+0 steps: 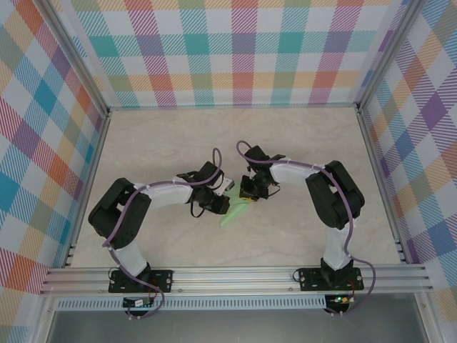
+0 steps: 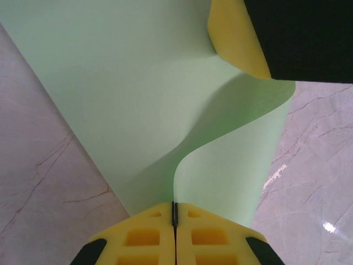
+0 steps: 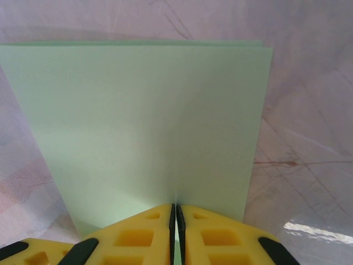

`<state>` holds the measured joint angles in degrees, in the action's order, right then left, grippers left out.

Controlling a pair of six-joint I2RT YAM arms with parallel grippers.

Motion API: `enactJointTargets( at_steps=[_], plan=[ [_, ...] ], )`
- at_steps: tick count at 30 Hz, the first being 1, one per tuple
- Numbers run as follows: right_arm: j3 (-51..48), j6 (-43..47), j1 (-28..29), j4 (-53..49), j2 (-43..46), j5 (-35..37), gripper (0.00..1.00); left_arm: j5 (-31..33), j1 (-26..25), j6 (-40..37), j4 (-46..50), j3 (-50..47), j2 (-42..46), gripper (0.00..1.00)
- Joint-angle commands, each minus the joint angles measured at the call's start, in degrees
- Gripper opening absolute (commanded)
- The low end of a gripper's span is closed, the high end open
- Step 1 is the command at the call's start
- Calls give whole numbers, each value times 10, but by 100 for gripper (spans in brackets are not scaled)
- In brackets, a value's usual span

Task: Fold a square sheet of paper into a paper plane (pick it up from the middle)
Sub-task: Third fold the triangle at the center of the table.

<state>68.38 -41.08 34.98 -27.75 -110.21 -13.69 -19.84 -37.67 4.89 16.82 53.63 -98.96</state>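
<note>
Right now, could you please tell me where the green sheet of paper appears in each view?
Top external: the sheet of paper, a small sliver at centre.
Left wrist: the sheet curves from upper middle down to bottom centre.
Right wrist: the sheet spans the centre, flat, reaching bottom centre.
Shared landmark: the marbled table.

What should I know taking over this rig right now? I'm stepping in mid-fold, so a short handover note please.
Left end effector: shut on the square sheet of paper.
Right end effector: slightly open at the same sheet.
Sheet: held by the left end effector only above the table middle, curved, two layers at one edge.
Done: picked up, seemingly doubled over once.
Left to do: the remaining folds.
</note>
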Motion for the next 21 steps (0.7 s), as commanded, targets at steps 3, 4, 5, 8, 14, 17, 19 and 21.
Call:
enactJointTargets(
  at_steps=[3, 4, 5, 8, 14, 17, 19, 21],
  plan=[
    [1, 1, 4, -43, -26, 24, 14, 15, 8, -4, 5, 12, -5, 5],
    [1, 1, 4, -43, -26, 24, 14, 16, 8, -3, 2, 11, -3, 5],
    [0, 1, 4, -44, -26, 25, 14, 15, 8, -3, 0, 10, -1, 5],
    [0, 1, 4, -45, -26, 25, 14, 18, 8, -5, 7, 14, -6, 5],
    [0, 0, 5, -44, -28, 25, 14, 11, 9, -6, -4, 9, -11, 6],
    [0, 0, 6, -43, -29, 24, 14, 13, 8, -6, -19, 5, -13, 5],
    [0, -1, 6, -44, -29, 24, 14, 9, 8, -6, -25, 5, -16, 5],
    [-2, -1, 6, -43, -29, 24, 14, 11, 8, -7, -20, 7, -23, 5]
  ],
)
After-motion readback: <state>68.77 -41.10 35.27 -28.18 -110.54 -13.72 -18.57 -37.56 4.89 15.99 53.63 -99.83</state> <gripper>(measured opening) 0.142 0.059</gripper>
